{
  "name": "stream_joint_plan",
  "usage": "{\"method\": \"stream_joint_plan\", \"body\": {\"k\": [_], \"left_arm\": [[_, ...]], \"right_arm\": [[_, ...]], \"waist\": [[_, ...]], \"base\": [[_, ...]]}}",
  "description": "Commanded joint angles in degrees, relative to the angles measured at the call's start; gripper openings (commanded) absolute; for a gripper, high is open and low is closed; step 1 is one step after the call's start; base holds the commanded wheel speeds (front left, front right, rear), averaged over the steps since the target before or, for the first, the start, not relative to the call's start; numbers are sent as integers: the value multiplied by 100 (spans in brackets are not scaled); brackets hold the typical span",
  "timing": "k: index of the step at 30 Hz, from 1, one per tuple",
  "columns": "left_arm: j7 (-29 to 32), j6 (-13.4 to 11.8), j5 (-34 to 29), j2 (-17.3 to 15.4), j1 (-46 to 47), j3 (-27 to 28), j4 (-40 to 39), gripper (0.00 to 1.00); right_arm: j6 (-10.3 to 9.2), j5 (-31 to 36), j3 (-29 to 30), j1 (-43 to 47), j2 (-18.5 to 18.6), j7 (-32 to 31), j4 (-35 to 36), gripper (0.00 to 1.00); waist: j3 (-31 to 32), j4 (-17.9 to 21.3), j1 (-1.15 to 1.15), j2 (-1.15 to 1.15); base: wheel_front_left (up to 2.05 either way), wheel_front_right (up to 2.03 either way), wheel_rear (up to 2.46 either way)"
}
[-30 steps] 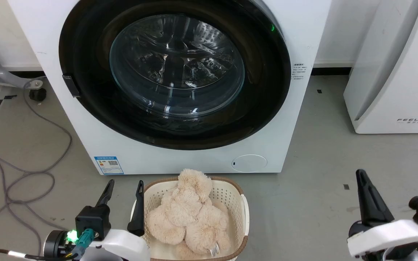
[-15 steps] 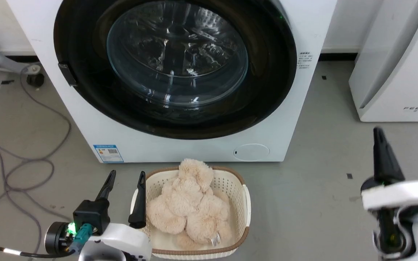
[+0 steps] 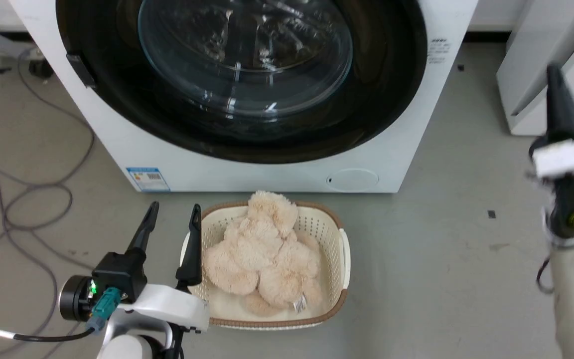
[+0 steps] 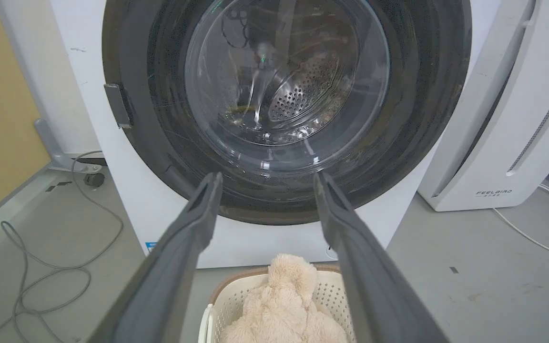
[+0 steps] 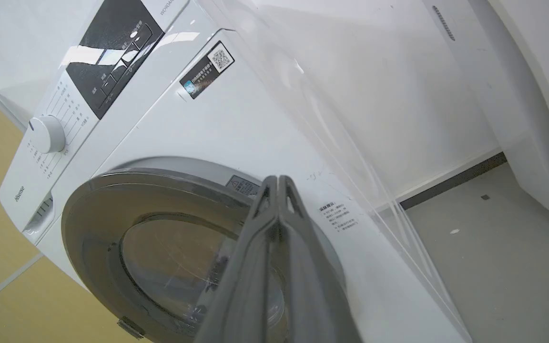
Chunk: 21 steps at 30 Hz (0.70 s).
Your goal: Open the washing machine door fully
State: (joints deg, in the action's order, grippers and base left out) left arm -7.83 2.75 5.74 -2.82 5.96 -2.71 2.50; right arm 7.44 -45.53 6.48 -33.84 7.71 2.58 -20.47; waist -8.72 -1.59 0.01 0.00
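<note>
While the washing machine door (image 3: pixel 244 55) sits shut, flat against the front of the washing machine (image 3: pixel 267 174) at twelve o'clock in the head view, neither pincer touches it. Its small black handle tab (image 3: pixel 80 70) lies at nine o'clock on the rim. At seven o'clock the left pincer (image 3: pixel 175 206) hovers with fingers spread, holding nothing, just beside a cream basket (image 3: pixel 343 249) that holds a fluffy beige toy (image 3: pixel 262 249) at six o'clock below the machine. At three o'clock the right pincer (image 3: pixel 553 75) is raised, its fingers pressed together on nothing. Grey cables (image 3: pixel 28 199) trail over the floor at nine o'clock.
</note>
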Motion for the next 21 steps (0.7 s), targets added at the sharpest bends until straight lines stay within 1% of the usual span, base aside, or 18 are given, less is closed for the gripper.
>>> {"method": "stream_joint_plan", "body": {"k": [1, 5, 6, 11, 21], "left_arm": [[-77, 62, 41, -5, 148, -6, -35, 100], [-124, 99, 82, -5, 285, -14, -67, 100], [-124, 99, 82, -5, 285, -14, -67, 100], [-184, 145, 137, -5, 442, -9, -99, 100], [-304, 229, 246, -5, 670, -18, -102, 100]], "right_arm": [[3, -202, -10, -476, 112, -80, -262, 0], [3, -393, -56, -1230, 247, -314, -724, 0], [3, -393, -56, -1230, 247, -314, -724, 0], [3, -477, -249, -2162, 356, -648, -1306, 0], [4, -457, -957, -3657, 402, -1868, -2287, 0]], "waist": [[-145, -43, -1, 0], [-333, -93, -1, 0], [-333, -93, -1, 0], [-561, -135, -1, 0], [-895, -210, -1, 0]], "base": [[0, 0, 0], [0, 0, 0], [0, 0, 0], [0, 0, 0], [0, 0, 0]]}}
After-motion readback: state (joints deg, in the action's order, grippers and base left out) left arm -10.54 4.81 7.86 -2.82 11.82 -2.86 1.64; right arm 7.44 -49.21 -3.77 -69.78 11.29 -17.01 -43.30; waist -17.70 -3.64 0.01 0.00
